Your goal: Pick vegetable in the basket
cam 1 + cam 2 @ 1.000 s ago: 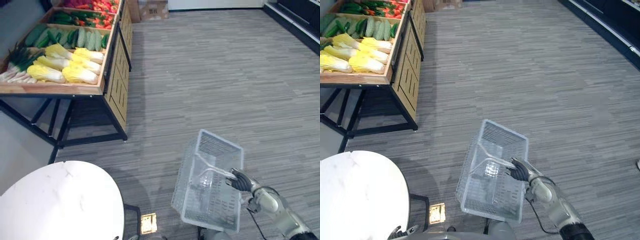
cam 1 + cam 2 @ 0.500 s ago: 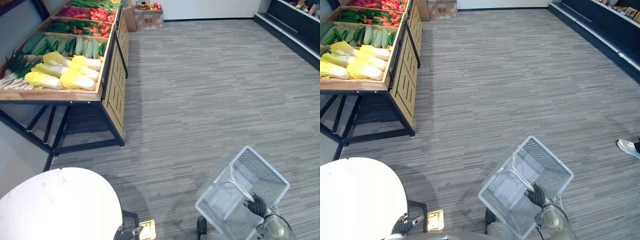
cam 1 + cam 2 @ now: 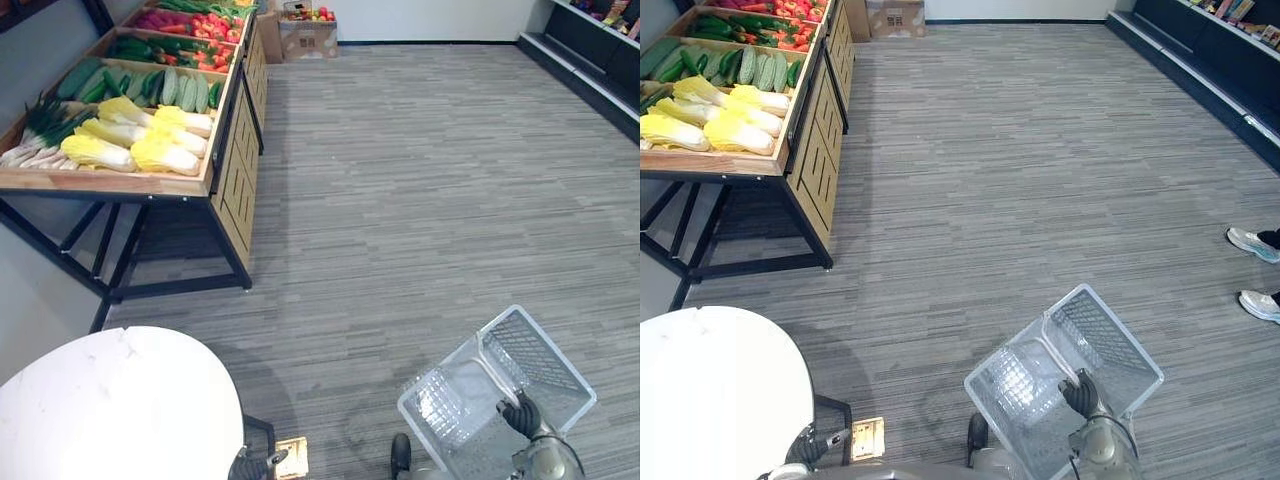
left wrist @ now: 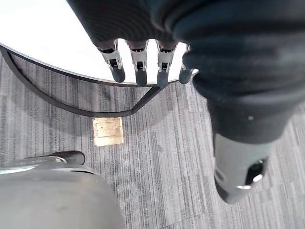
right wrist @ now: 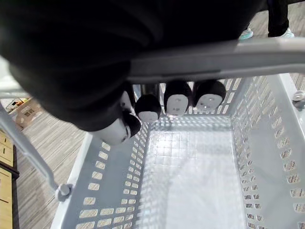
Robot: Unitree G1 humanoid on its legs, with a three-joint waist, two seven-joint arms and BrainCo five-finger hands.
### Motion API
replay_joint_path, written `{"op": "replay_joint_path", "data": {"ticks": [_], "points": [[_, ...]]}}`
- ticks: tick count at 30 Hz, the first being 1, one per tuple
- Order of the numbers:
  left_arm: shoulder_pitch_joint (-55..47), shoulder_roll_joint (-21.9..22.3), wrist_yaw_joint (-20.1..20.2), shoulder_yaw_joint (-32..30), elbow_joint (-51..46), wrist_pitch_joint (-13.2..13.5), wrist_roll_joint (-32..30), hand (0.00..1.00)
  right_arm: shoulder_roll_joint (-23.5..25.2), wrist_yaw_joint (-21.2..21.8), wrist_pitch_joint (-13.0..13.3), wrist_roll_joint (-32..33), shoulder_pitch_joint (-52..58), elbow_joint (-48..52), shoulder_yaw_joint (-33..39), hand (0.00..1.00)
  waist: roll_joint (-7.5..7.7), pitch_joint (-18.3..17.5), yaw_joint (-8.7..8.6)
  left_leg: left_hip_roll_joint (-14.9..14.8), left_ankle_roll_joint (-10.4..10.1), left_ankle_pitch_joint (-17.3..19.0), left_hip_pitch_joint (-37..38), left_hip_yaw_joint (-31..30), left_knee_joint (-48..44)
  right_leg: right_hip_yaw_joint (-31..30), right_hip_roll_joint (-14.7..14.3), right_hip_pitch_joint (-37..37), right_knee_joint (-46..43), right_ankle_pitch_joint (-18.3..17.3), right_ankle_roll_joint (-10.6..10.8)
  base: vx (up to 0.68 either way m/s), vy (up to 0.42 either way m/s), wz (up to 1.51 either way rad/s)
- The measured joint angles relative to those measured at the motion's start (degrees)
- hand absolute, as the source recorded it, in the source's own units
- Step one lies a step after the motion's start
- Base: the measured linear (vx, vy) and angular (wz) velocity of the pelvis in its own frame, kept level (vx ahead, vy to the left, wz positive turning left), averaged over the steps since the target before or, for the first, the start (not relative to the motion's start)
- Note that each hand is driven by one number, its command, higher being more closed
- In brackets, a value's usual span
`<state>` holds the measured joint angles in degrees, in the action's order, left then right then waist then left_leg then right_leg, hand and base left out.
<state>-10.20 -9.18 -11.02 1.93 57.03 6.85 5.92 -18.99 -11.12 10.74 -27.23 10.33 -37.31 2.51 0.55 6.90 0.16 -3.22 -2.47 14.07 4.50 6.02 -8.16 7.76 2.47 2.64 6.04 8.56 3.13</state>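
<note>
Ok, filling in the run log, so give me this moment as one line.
right hand: shut on basket handle | basket: empty | left hand: open, near white round table | cabbages: on wooden stand, unpicked

Right hand sits low at the robot's right front, silver forearm just behind it. Its fingers are curled over the basket handle with the thumb tucked in beside them, a full wrap. Left hand hangs low at the left side, fingers straight and side by side in a row, dark tips toward the floor, nothing in it.
</note>
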Motion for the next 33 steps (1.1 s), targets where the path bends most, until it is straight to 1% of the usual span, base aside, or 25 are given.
{"op": "replay_joint_path", "data": {"ticks": [2, 5, 13, 14, 15, 17, 18, 19, 20, 21, 22, 23, 24, 25, 26, 27, 28, 29, 30, 31, 32, 33], "points": [[-0.66, 0.0, 0.0, -0.15, 0.03, -0.03, -0.14, 0.0, 0.01, -0.04, 0.01, 0.0, 0.0, -0.31, 0.24, 1.0, 0.01, 0.0, 0.04, 0.0, 0.0, 0.0, 0.02, -0.29, 0.04, 0.27, 0.01, -0.14, 0.03, 0.0, -0.01, 0.04, 0.017, 0.09], [-1.62, 0.01, 0.01, -0.63, 0.14, -0.04, -2.33, 0.0, 0.04, -0.03, 0.08, -0.01, -0.18, -1.33, 1.26, 1.0, 0.01, 0.0, 0.26, 0.06, 0.0, 0.0, 0.06, -0.57, 0.11, 0.66, 0.12, -0.32, 0.11, 0.0, -0.01, 0.02, 0.015, 0.06], [-1.07, -0.04, -0.02, -1.84, 0.13, 0.2, -2.26, 0.0, 0.21, -0.4, 0.41, 0.0, 0.1, -1.83, 1.49, 1.0, 0.03, -0.01, 0.07, 0.48, 0.04, -0.03, 0.63, -1.58, 0.57, 1.68, 0.66, -1.08, 0.36, -0.15, -0.12, -0.01, 0.011, 0.07], [-0.78, -0.05, -0.02, -1.82, 0.12, 0.21, -2.24, 0.0, 1.13, -1.17, 0.37, -0.01, 0.31, -1.88, 1.64, 1.0, 0.04, 0.0, -0.01, 0.18, -0.22, 0.18, -0.31, -1.89, -0.41, 2.71, 0.67, -0.98, -0.23, -1.23, -0.66, -0.01, -0.021, 0.2], [-0.58, -0.02, -0.03, -1.81, 0.05, 0.22, -2.24, 0.0, 1.39, -1.35, 0.37, -0.01, 0.3, -1.89, 1.64, 1.0, -0.12, 0.13, -0.1, -0.08, -0.24, 0.66, -0.54, -2.05, -1.21, 3.11, 0.6, -0.7, -1.15, -2.13, -0.72, 0.0, -0.029, 0.21], [-0.31, 0.11, -0.04, -1.76, -0.01, 0.22, -2.17, 0.0, 1.58, -1.99, 0.39, -0.02, 0.5, -1.88, 1.57, 1.0, -1.07, 0.98, -0.11, -1.56, -0.96, 2.85, -1.85, -2.05, -5.28, 3.82, -0.03, 0.66, -5.81, -5.0, -0.91, 0.0, -0.022, 0.1], [-0.72, -0.06, -0.2, -1.87, -0.01, 0.21, -1.99, 0.0, 1.67, -2.27, 0.41, -0.03, 0.64, -1.83, 1.51, 1.0, -1.89, 1.66, 0.1, -3.07, -2.4, 4.33, -2.82, -1.69, -10.97, 4.41, -0.44, 1.37, -10.42, -8.3, -1.5, -0.01, -0.021, 0.17], [-1.21, -0.11, -0.35, -2.01, 0.03, 0.22, -1.92, 0.0, 1.77, -2.27, 0.42, -0.05, 0.59, -1.66, 1.49, 1.0, -1.82, 1.81, -0.05, -3.31, -2.94, 3.98, -5.32, -1.32, -17.07, 4.67, -0.18, 1.75, -12.56, -10.01, -1.62, -0.01, -0.033, 0.16], [-1.57, 0.09, -0.45, -2.31, -0.02, 0.24, -1.85, 0.0, 1.74, -2.28, 0.42, -0.06, 0.82, -1.44, 1.51, 1.0, -1.76, 1.87, -0.08, -3.55, -3.78, 3.36, -7.41, -0.71, -22.02, 4.86, -0.03, 1.87, -13.58, -10.75, -1.66, -0.02, -0.087, 0.02], [-2.52, 0.92, -0.61, -2.75, 0.12, 0.21, -1.84, 0.0, 1.45, -2.27, 0.43, -0.31, 0.7, -1.35, 1.41, 1.0, -2.39, 2.06, 0.4, -5.74, -2.8, -0.96, -13.36, 0.2, -32.58, 5.16, -0.75, 1.25, -15.83, -11.13, -2.11, 0.11, -0.128, -0.19], [-3.3, 1.35, -0.7, -3.35, 0.2, 0.33, -1.73, 0.0, 1.22, -2.34, 0.43, -0.65, -0.02, -1.08, 1.56, 1.0, -2.75, 3.0, 1.31, -6.91, -2.65, -3.97, -15.75, 1.57, -38.62, 7.17, 0.29, 3.19, -24.18, -14.72, -2.97, 0.16, -0.13, -0.25], [-3.85, 1.33, -0.75, -4.05, -0.17, 0.57, -1.79, 0.0, 1.25, -2.29, 0.42, -1.06, 0.09, -0.52, 1.62, 1.0, -1.57, 3.5, 1.73, -6.6, -2.1, -6.84, -17.26, 2.08, -42.47, 7.69, 2.17, 3.38, -26.49, -18.15, -4.03, 0.17, -0.095, -0.1], [-3.68, 1.23, -0.74, -4.62, 0.39, -0.06, -2.03, 0.0, 1.02, -2.21, 0.19, -1.06, 0.14, -0.37, 1.71, 1.0, -0.63, 4.94, 1.75, -6.2, -1.67, -8.67, -18.71, 1.82, -46.81, 7.73, 3.13, 2.05, -27.42, -21.24, -3.76, 0.1, -0.079, 0.1], [-4.6, 1.57, -0.21, -4.62, 1.15, -0.35, -2.32, 0.0, 0.97, -2.24, -0.16, -1.05, 0.07, -0.36, 1.93, 1.0, -0.99, 4.99, 1.79, -5.65, -0.76, -5.17, -19.45, 1.33, -46.16, 7.72, 3.59, 0.61, -27.0, -21.64, -3.55, 0.1, -0.078, 0.14], [-6.1, 2.27, 0.23, -4.68, 1.22, -0.47, -2.38, 0.0, 0.83, -2.21, -0.24, -0.99, -0.57, -0.35, 2.99, 1.0, -1.26, 5.18, 1.89, -4.38, -1.21, -2.35, -20.16, 1.47, -39.76, 7.4, 4.04, -0.63, -25.97, -21.79, -3.33, 0.11, -0.043, 0.08], [-6.63, 2.49, 0.34, -4.66, 1.23, -0.64, -2.61, 0.0, 0.89, -2.16, -0.24, -0.97, -0.8, -0.39, 3.33, 1.0, -1.34, 5.28, 2.14, -3.74, -1.28, -2.16, -20.43, 1.22, -35.26, 7.3, 4.28, -0.94, -25.55, -21.79, -3.33, 0.11, -0.009, -0.13], [-8.68, 3.02, 0.7, -4.66, 1.23, -0.82, -3.17, 0.0, 0.87, -2.09, 0.07, -0.94, -1.44, -0.39, 3.62, 1.0, -1.66, 5.33, 2.83, -3.09, -2.44, -3.61, -20.38, 1.16, -21.6, 6.62, 4.4, -1.08, -24.99, -21.94, -3.06, 0.1, 0.017, -0.21], [-9.56, 3.29, 0.81, -4.68, 1.23, -0.91, -3.9, 0.0, 0.82, -2.05, 0.3, -0.94, -1.65, -0.39, 3.69, 1.0, -1.97, 5.27, 3.16, -3.24, -2.7, -4.93, -20.25, 0.98, -16.37, 6.19, 4.18, -1.01, -24.97, -22.06, -2.88, 0.17, 0.076, -0.38], [-10.7, 4.04, 0.83, -4.68, 1.25, -1.19, -4.93, 0.0, 0.13, -1.88, 0.84, -1.08, -2.09, -0.39, 3.66, 1.0, -3.3, 5.07, 3.68, -4.34, -3.4, -7.64, -20.15, 0.63, -7.7, 5.43, 3.07, -1.06, -24.4, -22.18, -2.7, 0.17, 0.099, -0.35], [-11.28, 4.38, 0.83, -4.68, 1.28, -1.32, -4.99, 0.0, -0.33, -1.55, 1.41, -1.3, -2.18, -0.38, 3.58, 1.0, -3.91, 5.1, 3.88, -4.73, -3.57, -8.66, -20.11, 0.07, -4.93, 5.03, 2.5, -1.31, -24.24, -22.35, -2.47, 0.26, 0.169, -0.47], [-12.16, 4.94, 0.84, -4.68, 1.44, -1.63, -4.98, 0.0, -0.99, -0.87, 1.74, -1.48, -2.29, -0.46, 3.58, 1.0, -4.86, 5.12, 4.62, -5.71, -3.92, -9.34, -19.75, -0.6, -1.68, 4.17, 1.83, -2.05, -24.23, -23.08, -2.0, 0.28, 0.205, -0.45], [-12.19, 4.95, 0.86, -4.69, 2.39, -2.21, -4.97, 0.0, -1.23, -0.62, 2.01, -1.5, -2.32, -1.03, 2.92, 1.0, -4.54, 4.93, 4.99, -5.74, -3.15, -11.36, -19.36, -0.21, -2.3, 2.81, 2.03, -3.04, -24.28, -24.12, -1.43, 0.3, 0.224, -0.43]]}}
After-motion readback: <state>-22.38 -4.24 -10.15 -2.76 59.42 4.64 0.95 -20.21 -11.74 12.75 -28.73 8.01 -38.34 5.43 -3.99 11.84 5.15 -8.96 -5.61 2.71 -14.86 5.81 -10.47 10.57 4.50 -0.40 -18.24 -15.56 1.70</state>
